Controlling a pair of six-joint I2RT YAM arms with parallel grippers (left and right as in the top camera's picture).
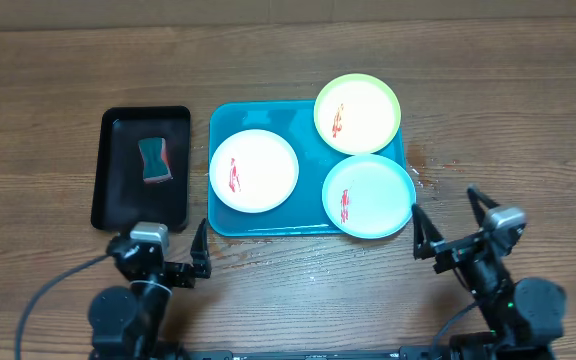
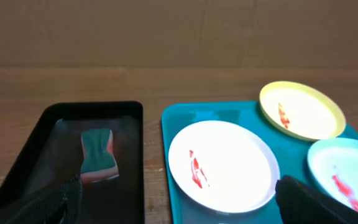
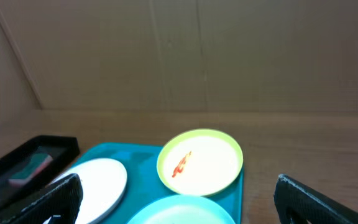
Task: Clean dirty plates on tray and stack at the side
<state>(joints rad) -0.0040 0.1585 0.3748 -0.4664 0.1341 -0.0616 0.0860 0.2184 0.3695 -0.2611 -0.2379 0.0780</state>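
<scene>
While both arms sit at near table edge, left gripper and right gripper gape wide, empty. Smeared plates, white, green, teal, lie unstacked on tray, unwiped. Sponge, probably, in black tray, handy for left gripper.

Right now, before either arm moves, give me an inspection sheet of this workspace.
Surface: wooden table, brown planks.
Job's things: turquoise tray holding white plate, yellow-green plate, teal plate, each with a red smear; none stacked yet.
Clutter: black tray left of it, sponge inside.
Grippers: left gripper and right gripper both open, empty, near the front edge.
Cables: grey cable looping at the near left.
Surroundings: brown board wall behind the table.
</scene>
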